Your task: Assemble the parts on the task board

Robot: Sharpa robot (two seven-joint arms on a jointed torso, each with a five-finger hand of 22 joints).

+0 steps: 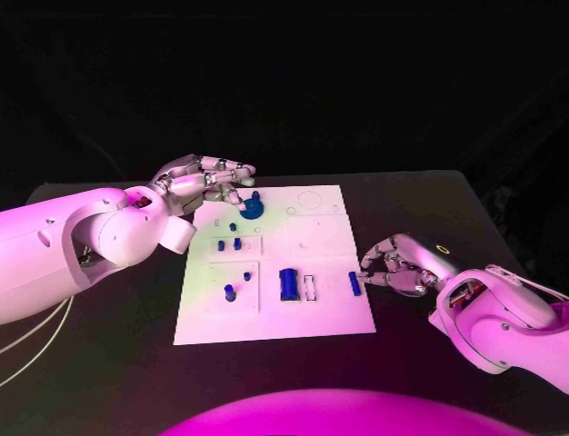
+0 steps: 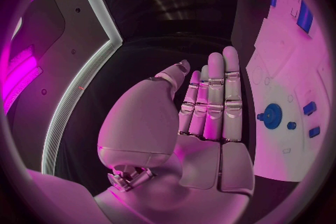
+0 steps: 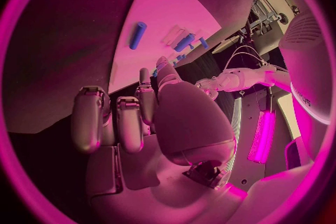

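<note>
Nothing is held: the left robot hand (image 1: 209,179), fingers straight, is kept beside the task board (image 1: 322,313); the right robot hand (image 1: 396,263) is curled near a blue peg (image 1: 354,283), probably for picking.

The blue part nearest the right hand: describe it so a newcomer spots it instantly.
On the white task board, go to the edge facing the right hand. There a slim blue peg lies alone beside the fingertips, narrower than the wide blue block further in.

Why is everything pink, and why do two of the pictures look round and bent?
Head view: magenta light tints the white task board, background black. Left wrist view: fisheye lens bends the board's edges beside the left hand. Right wrist view: same curving, strong pink cast over the right hand.
</note>
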